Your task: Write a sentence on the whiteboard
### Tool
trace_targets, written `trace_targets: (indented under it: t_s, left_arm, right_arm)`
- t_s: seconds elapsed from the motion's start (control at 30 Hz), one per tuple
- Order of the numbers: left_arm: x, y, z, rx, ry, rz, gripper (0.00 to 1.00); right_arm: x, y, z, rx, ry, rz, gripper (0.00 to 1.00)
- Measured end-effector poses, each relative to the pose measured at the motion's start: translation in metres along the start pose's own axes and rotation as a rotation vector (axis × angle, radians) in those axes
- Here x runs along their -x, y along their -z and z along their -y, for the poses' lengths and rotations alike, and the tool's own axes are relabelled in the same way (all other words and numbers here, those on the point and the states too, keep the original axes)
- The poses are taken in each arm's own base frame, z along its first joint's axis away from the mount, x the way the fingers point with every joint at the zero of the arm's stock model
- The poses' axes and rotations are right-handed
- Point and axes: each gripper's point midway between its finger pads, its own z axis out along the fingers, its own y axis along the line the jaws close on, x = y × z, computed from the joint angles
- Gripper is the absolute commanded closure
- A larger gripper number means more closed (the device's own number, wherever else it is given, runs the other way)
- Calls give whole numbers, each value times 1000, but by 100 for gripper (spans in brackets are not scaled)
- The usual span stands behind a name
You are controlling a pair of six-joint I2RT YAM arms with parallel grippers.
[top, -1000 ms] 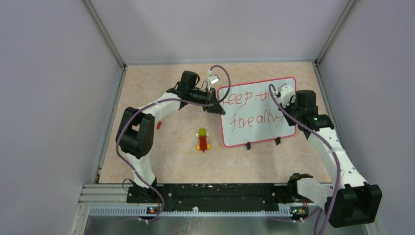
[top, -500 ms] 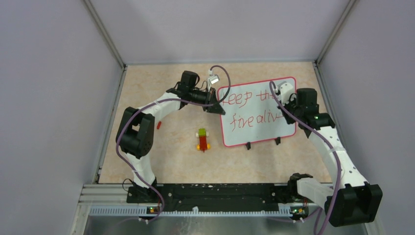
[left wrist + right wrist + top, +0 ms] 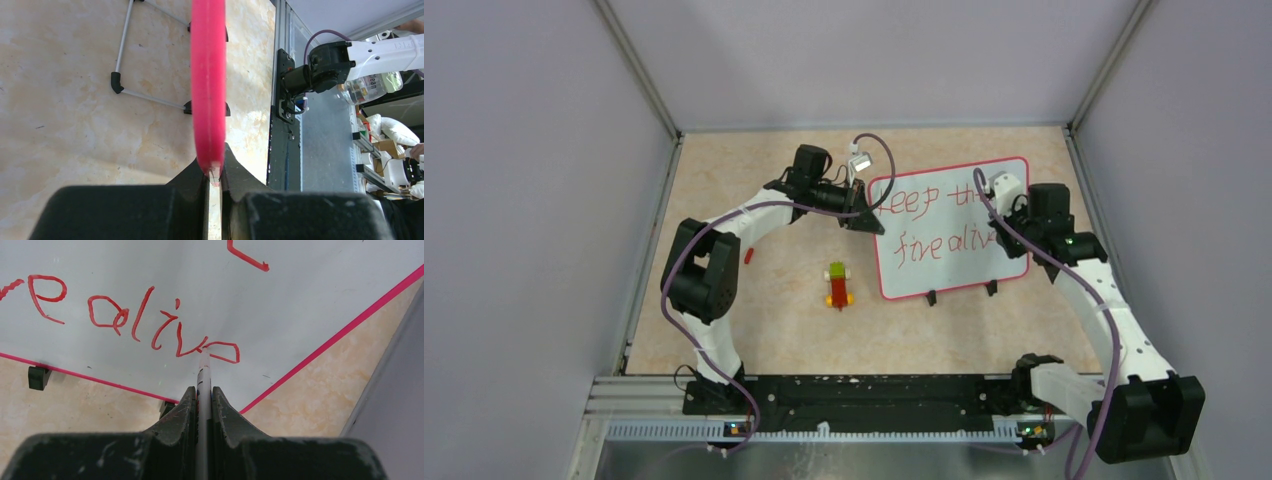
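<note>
The whiteboard [image 3: 944, 262], white with a thin pink rim, lies right of centre and bears red handwriting in two lines. My left gripper [image 3: 865, 222] is shut on its left edge; the left wrist view shows the pink rim [image 3: 208, 75] edge-on, pinched between the fingers of the gripper [image 3: 214, 172]. My right gripper [image 3: 1005, 236] is over the board's right end, shut on a thin grey marker [image 3: 203, 375]. The marker's tip touches the whiteboard [image 3: 150, 270] at the last red letter of the lower line. The right gripper [image 3: 202, 392] holds the marker at a slant between its fingers.
A small toy of green, yellow and red blocks [image 3: 837, 285] lies left of the board. A little red piece [image 3: 749, 255] lies by the left arm's elbow. Two black clip feet [image 3: 932, 297] stick out at the board's near edge. Grey walls enclose the table.
The right gripper with the marker has shifted slightly to the left at the end of the lower line. The left gripper and the board have not moved.
</note>
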Motion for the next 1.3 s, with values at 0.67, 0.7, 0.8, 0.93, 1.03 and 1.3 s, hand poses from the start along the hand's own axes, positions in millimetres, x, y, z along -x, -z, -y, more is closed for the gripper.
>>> trace_targets:
  t_s: [0.67, 0.7, 0.8, 0.93, 1.03, 1.3]
  left_arm:
    - [0, 0, 0, 0, 2, 0, 100]
    - [0, 0, 0, 0, 2, 0, 100]
    - [0, 0, 0, 0, 2, 0, 100]
    - [0, 0, 0, 0, 1, 0, 100]
    - [0, 0, 0, 0, 1, 0, 100]
    - [0, 0, 0, 1, -5, 0, 100]
  right_arm:
    - [-21, -3, -7, 9, -2, -53, 100]
    - [-22, -2, -5, 0, -1, -57, 100]
    - [-23, -2, 0, -27, 7, -67, 100]
    - [-24, -1, 8, -68, 19, -78, 100]
    - [-24, 0, 13, -90, 26, -81, 100]
    - [-23, 5, 9, -73, 28, -68, 100]
